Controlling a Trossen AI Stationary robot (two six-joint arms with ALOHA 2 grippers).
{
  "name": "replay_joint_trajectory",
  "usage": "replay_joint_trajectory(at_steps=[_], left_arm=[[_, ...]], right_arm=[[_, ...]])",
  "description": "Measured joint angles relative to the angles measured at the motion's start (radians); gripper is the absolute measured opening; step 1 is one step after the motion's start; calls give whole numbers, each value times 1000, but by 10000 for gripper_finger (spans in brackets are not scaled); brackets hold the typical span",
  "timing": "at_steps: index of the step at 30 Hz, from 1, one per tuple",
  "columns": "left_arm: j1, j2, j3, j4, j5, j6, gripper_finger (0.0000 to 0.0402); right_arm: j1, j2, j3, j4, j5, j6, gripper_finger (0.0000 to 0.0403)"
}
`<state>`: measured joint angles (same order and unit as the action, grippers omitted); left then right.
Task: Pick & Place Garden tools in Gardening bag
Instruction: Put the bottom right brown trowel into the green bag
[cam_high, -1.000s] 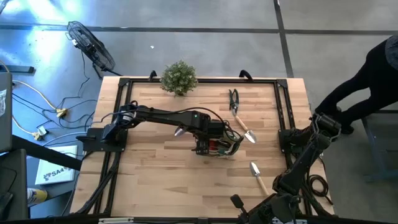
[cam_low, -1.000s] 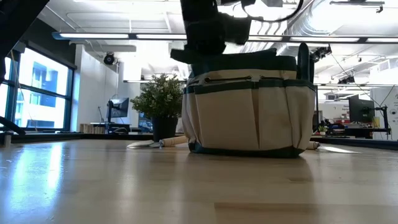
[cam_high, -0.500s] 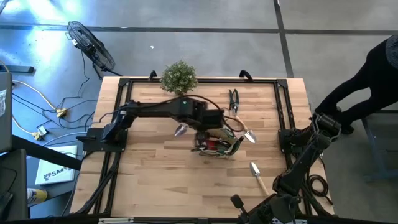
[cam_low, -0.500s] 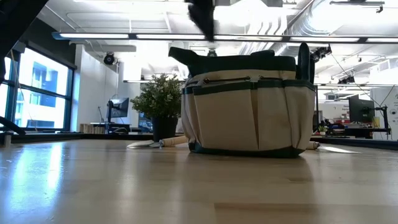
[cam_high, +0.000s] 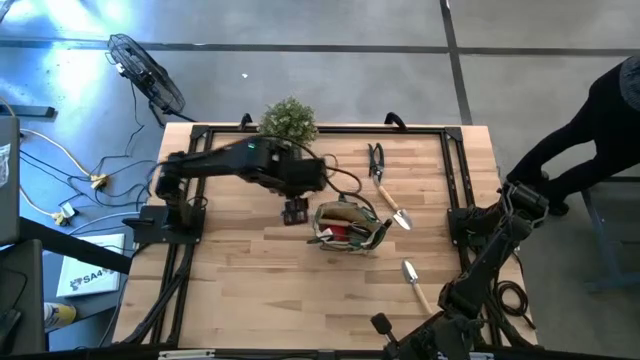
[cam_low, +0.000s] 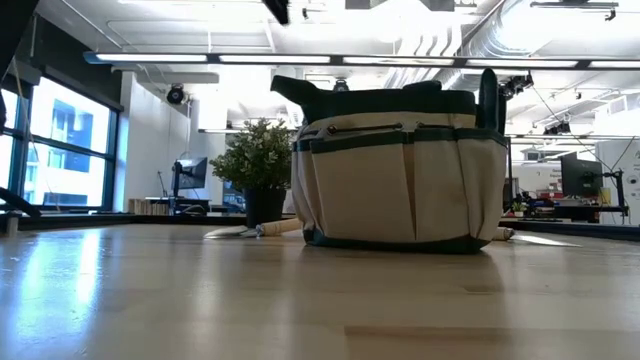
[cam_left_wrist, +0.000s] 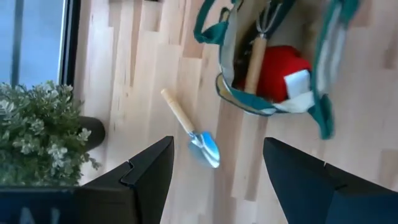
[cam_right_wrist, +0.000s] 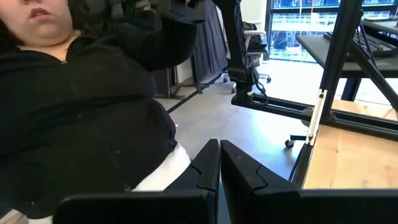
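Two arms at the table, one at work. Left gripper (cam_high: 295, 211) hangs above the tabletop (cam_high: 250, 280) just beside the gardening bag (cam_high: 349, 226), on the side facing the left arm's base; fingers (cam_left_wrist: 147, 180) part open, nothing between them. Bag stands upright near table centre; its round mouth shows a red cloth-like bundle (cam_left_wrist: 280, 71) and a wooden-handled tool (cam_left_wrist: 255, 59) inside. Low view: tan pockets w/ green trim, one dark handle (cam_low: 488, 98) sticking up at the rim.

Tools outside the bag, on the wood:
- trowel (cam_high: 393, 206), blade close by the bag's rim on the side toward the right arm;
- dark snips (cam_high: 376, 158), farther back, near the trowel's handle end;
- second trowel (cam_high: 413, 283), well apart, toward the front edge, right-arm side;
- small trowel (cam_left_wrist: 189, 128), between bag and potted plant (cam_high: 288, 124) in the left wrist view.

Right gripper (cam_right_wrist: 219, 163) parked off the table's front right corner, fingers pressed together, holding nothing. Person in black (cam_high: 590, 130) stands beside the table's right side.
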<state>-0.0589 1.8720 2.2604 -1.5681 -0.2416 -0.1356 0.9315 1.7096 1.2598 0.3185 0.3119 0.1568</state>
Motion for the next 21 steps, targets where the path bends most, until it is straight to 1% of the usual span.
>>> replay_joint_trajectory(at_steps=[4, 7, 11, 15, 18, 21], left_arm=[[0, -74, -32, -3, 93, -49, 239], [-3, -126, -87, -2, 159, -95, 239], [-37, -230, -219, -6, 171, -121, 239], [-56, -323, -409, 4, 131, -152, 239], [-66, -382, -567, 28, 30, -189, 239], [-66, -422, -729, 104, -68, -213, 239]], right_arm=[[5, 0, 0, -7, 0, 4, 4], [11, 0, 0, -25, 3, 4, 4], [16, 0, 0, -39, 3, 31, 4], [16, 0, 0, -53, 4, 61, 4], [18, 0, 0, -54, 8, 61, 4], [18, 0, 0, -59, 27, 73, 4]])
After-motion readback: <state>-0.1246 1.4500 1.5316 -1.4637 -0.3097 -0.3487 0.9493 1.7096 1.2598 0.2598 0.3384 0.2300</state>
